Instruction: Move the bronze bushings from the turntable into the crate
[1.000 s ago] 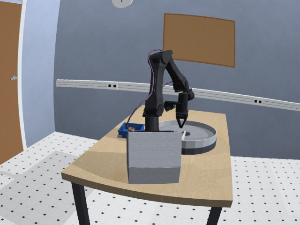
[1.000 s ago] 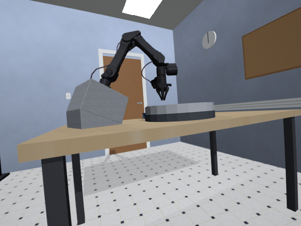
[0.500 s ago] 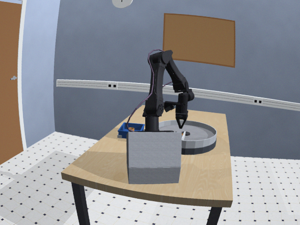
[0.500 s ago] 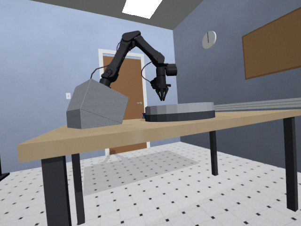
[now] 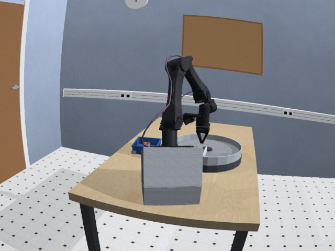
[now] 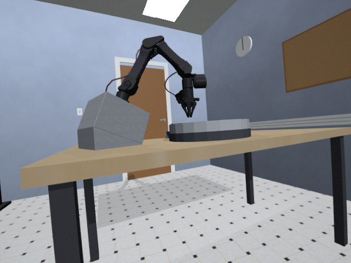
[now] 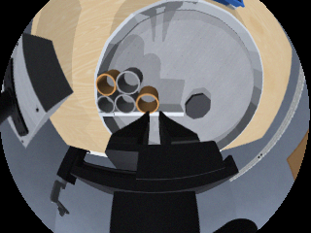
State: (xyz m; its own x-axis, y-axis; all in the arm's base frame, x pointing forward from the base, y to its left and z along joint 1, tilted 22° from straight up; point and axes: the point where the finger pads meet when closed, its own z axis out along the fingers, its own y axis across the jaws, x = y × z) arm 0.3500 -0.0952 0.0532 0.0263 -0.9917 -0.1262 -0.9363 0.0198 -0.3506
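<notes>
At far left on the table (image 5: 113, 175) sits the blue crate (image 5: 137, 146), one bronze bushing (image 5: 146, 143) inside it; right of it the grey turntable (image 5: 230, 159) carries a cluster of steel bushings (image 7: 127, 81) and two bronze bushings (image 7: 148, 100) near its divider; above the tray hovers the gripper (image 5: 202, 139), jaws nearly pressed together, pinching nothing.
</notes>
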